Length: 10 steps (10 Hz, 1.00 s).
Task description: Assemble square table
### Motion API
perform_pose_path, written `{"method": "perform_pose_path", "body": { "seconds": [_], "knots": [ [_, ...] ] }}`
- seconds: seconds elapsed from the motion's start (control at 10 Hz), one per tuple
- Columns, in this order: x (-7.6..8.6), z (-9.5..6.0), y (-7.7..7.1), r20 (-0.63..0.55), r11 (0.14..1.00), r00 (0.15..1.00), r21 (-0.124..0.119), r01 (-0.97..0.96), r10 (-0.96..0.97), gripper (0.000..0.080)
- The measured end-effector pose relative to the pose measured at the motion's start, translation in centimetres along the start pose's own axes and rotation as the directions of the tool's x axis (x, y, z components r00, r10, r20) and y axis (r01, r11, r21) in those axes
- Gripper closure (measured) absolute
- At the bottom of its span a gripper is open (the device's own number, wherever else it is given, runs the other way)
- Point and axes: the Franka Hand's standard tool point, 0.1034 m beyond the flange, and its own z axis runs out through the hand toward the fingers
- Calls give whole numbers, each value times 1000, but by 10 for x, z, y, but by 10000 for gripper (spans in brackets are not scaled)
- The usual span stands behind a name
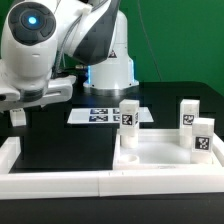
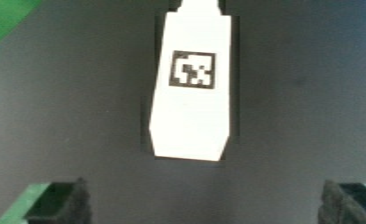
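Item one: the square tabletop (image 1: 160,160), a white rimmed tray, lies on the black counter (image 1: 55,145) at the exterior view's right, against the white border bars (image 1: 60,182). You see three tagged legs (image 1: 128,122) standing upright on or beside it. Item two: the pincer (image 2: 206,200), spread wide and empty, hangs above a fourth tagged leg (image 2: 194,85) lying flat. Item three: the marker board (image 1: 100,115) sits behind.
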Motion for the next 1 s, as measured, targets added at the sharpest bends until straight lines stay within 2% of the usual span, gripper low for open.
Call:
{"method": "perform_pose_path", "body": {
  "seconds": [0.3,0.5,0.6,0.8,0.9,1.0],
  "knots": [
    [-1,3,0,4,1000,1000,2,1,-1,150],
    [-14,40,4,57,1000,998,22,-13,11,150],
    [-17,52,2,80,999,997,29,-14,12,150],
    [-16,57,1,82,1000,997,28,-11,9,150],
    [-17,57,1,82,1000,997,28,-11,9,272],
    [-17,57,1,82,1000,997,28,-11,9,272]
  ]
}}
